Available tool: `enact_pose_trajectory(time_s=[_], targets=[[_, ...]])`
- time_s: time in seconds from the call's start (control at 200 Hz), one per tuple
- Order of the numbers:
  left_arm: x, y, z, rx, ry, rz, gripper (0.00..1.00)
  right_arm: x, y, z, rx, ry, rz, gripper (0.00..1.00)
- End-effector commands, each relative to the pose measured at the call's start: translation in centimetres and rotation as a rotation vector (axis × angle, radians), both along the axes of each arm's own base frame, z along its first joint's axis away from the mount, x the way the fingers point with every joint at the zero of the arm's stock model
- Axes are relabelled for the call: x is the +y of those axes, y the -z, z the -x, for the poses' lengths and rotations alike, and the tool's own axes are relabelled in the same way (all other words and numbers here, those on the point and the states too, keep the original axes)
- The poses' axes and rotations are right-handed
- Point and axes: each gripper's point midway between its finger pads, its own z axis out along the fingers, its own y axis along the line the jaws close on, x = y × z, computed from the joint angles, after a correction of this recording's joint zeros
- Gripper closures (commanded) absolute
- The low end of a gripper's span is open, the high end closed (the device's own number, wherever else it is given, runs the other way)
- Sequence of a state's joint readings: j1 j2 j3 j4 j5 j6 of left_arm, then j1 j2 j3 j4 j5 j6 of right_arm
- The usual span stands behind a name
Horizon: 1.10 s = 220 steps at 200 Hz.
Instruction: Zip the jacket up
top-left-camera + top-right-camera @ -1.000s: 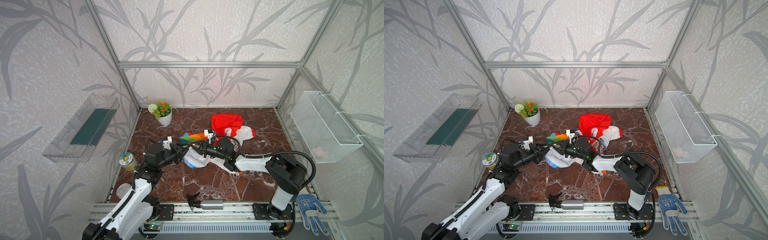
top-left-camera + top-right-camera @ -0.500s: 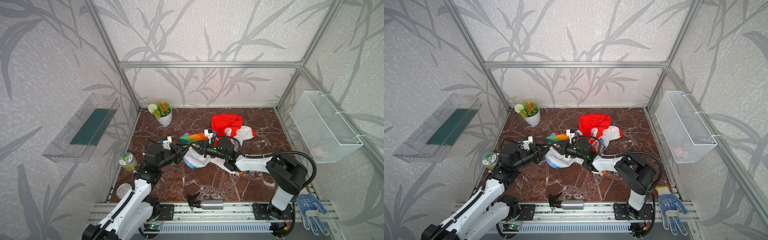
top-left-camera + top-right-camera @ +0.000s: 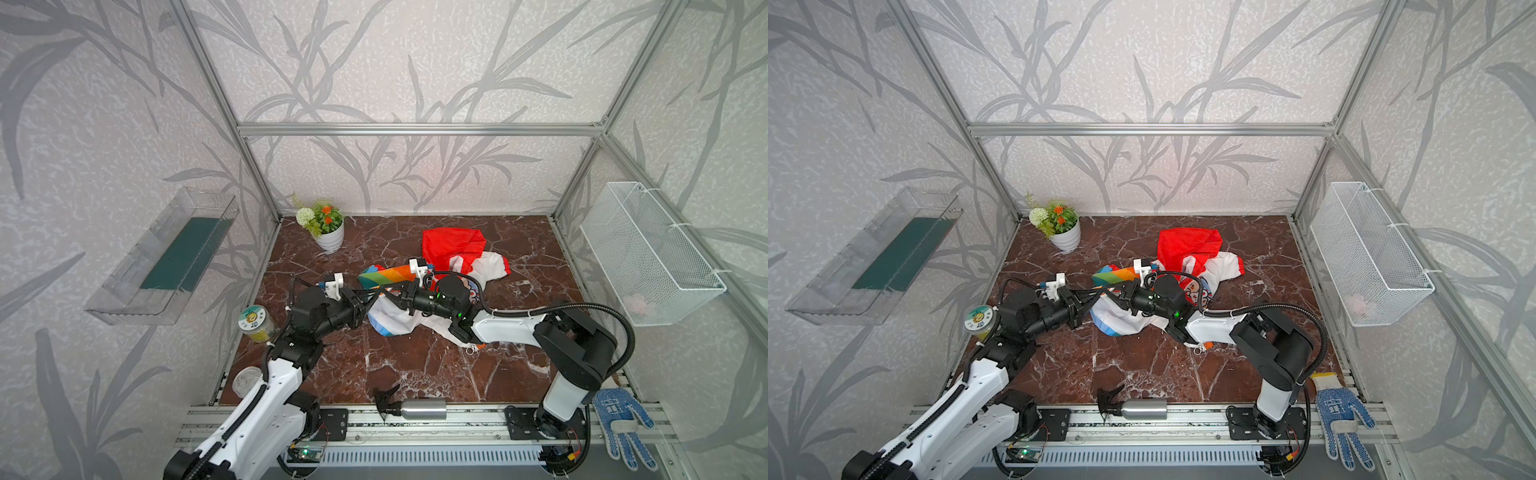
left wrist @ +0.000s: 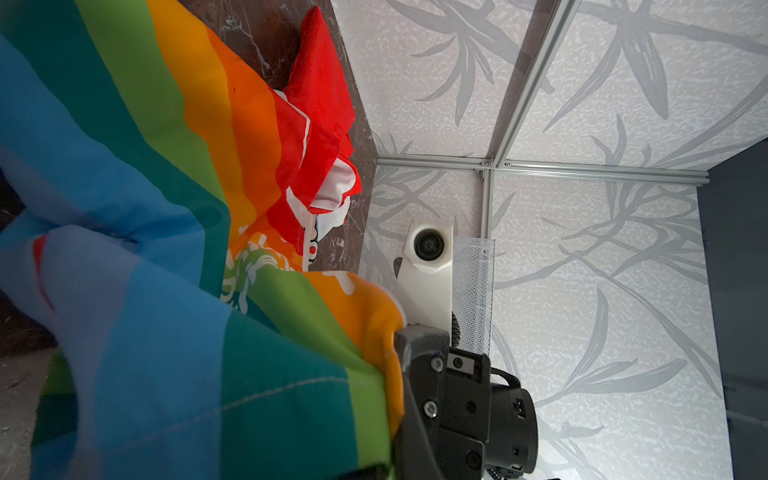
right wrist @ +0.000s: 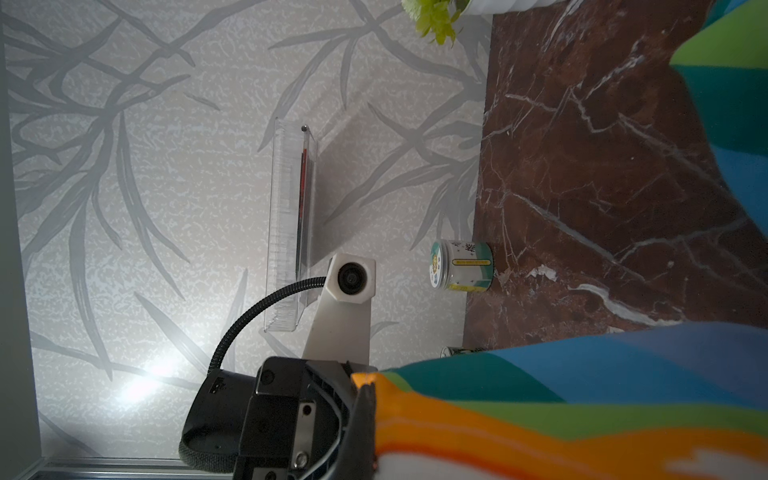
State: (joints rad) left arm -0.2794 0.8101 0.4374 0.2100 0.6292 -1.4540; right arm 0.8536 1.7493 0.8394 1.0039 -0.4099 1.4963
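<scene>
In both top views the jacket [image 3: 395, 322] [image 3: 1121, 320] lies crumpled mid-worktop [image 3: 415, 365], its red hood toward the back wall, and the two arms meet over its rainbow-striped edge. The left pincer [image 3: 372, 294] [image 3: 1092, 297] and right pincer [image 3: 392, 291] [image 3: 1113, 293] sit tip to tip there, each clenched on that edge. These views show the storage. A clear tray [image 3: 166, 257] on the left wall holds a green sheet [image 3: 183, 253]. A wire basket [image 3: 648, 257] on the right wall holds something pale and pinkish, too blurred to name. A jar [image 3: 254, 324] with yellow contents stands at the worktop's left edge, and a white pot [image 3: 330, 241] of flowers stands in the far left corner. A spray bottle [image 3: 415, 407] lies on the front rail and a dotted glove [image 3: 619, 419] lies at the front right. The left wrist view is filled with striped cloth, the jacket [image 4: 166, 249], and shows up close the right pincer [image 4: 399, 345] pinching an orange fold, with the basket [image 4: 473, 291] behind it. The right wrist view gives the reverse: the left pincer [image 5: 363, 386] is shut on the jacket's [image 5: 582, 415] orange hem. It also shows the jar [image 5: 463, 266] upright and the tray [image 5: 291, 228] edge-on.
</scene>
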Motion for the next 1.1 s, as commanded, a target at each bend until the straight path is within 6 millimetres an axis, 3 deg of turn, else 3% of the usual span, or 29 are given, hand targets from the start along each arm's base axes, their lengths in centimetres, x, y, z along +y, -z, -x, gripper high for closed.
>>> enact_pose_trajectory(time_s=[0.0,0.035,0.05,0.08,0.17,0.215,0.27,0.395,0.52,0.64,0.73,0.89,1.095], targets=[[0.1,-1.3,-0.2,-0.046,0.003,-0.005,1.0,-0.1,-1.1,0.6,-0.027,-0.033,0.007,1.0],[0.1,-1.2,-0.1,-0.045,0.006,-0.014,1.0,-0.1,-0.7,0.6,-0.022,-0.034,0.022,1.0],[0.1,-1.2,-0.1,-0.047,0.007,-0.018,1.0,-0.4,-1.9,0.8,-0.041,-0.033,0.008,0.98],[0.1,-1.0,0.0,-0.043,0.01,-0.026,1.0,-0.6,-2.0,0.8,-0.042,-0.032,0.015,0.92],[0.2,-0.4,0.2,-0.034,0.012,-0.042,1.0,-1.3,-1.9,1.0,-0.039,-0.019,0.032,0.55],[0.2,-0.3,0.2,-0.034,0.013,-0.049,1.0,-1.7,-1.7,1.1,-0.031,-0.006,0.045,0.44],[0.1,-0.2,0.2,-0.035,0.019,-0.065,1.0,-2.5,-1.1,1.5,-0.007,0.012,0.07,0.38],[0.2,-0.6,0.0,-0.059,0.025,-0.104,1.0,-6.1,2.8,2.3,0.096,0.082,0.242,0.35],[0.2,-0.9,-0.4,-0.076,0.034,-0.142,1.0,-12.0,6.6,3.5,0.138,0.116,0.61,0.35],[0.0,-1.1,-0.9,-0.084,0.035,-0.13,1.0,-18.8,8.3,5.2,0.119,0.079,1.016,0.35],[-0.2,-0.8,-1.0,-0.075,0.041,-0.125,1.0,-22.5,9.4,6.1,0.084,0.013,1.233,0.35],[-0.3,-0.6,-1.2,-0.069,0.047,-0.13,1.0,-26.3,12.5,6.7,0.125,-0.12,1.366,0.36],[-0.3,-0.1,-1.1,-0.055,0.049,-0.137,1.0,-28.7,15.9,6.5,0.204,-0.224,1.43,0.4]])
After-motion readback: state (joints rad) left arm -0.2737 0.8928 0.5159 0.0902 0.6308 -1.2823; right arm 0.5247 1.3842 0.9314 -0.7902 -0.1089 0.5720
